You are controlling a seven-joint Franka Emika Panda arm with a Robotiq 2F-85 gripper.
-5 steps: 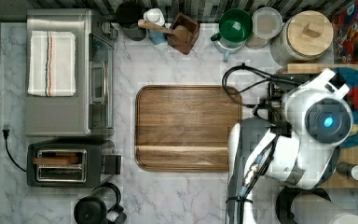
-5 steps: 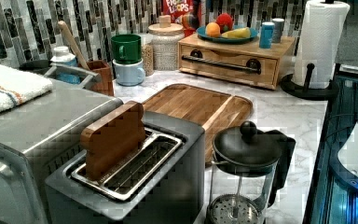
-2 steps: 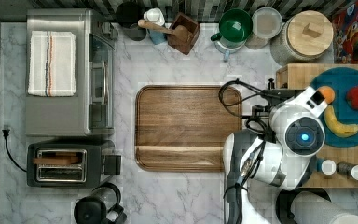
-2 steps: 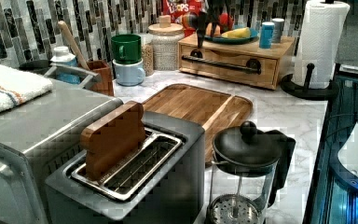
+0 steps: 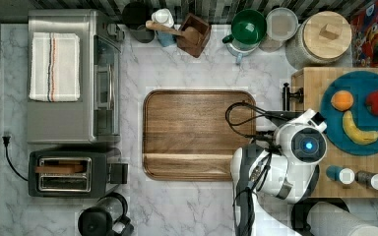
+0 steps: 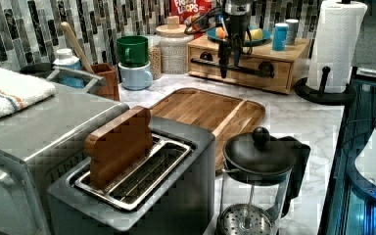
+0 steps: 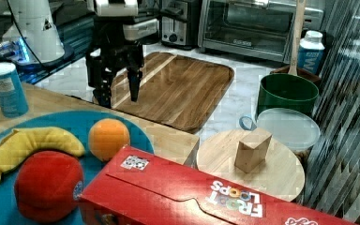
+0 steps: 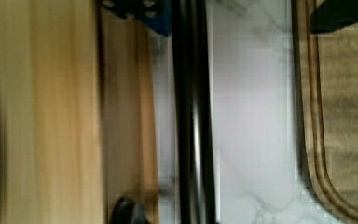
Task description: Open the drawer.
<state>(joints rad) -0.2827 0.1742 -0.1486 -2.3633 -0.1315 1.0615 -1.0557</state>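
Bamboo drawer point(image 6: 247, 70) shut; open hand point(image 6: 229, 62) straddles its black handle point(image 6: 240, 69), partly hiding it

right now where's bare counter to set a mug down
The wooden tray is bare, and so is the marble between it and the toaster oven, and the strip in front of the tray beside the coffee press. The back row around the green cup is crowded. The gripper hangs open at the drawer handle.
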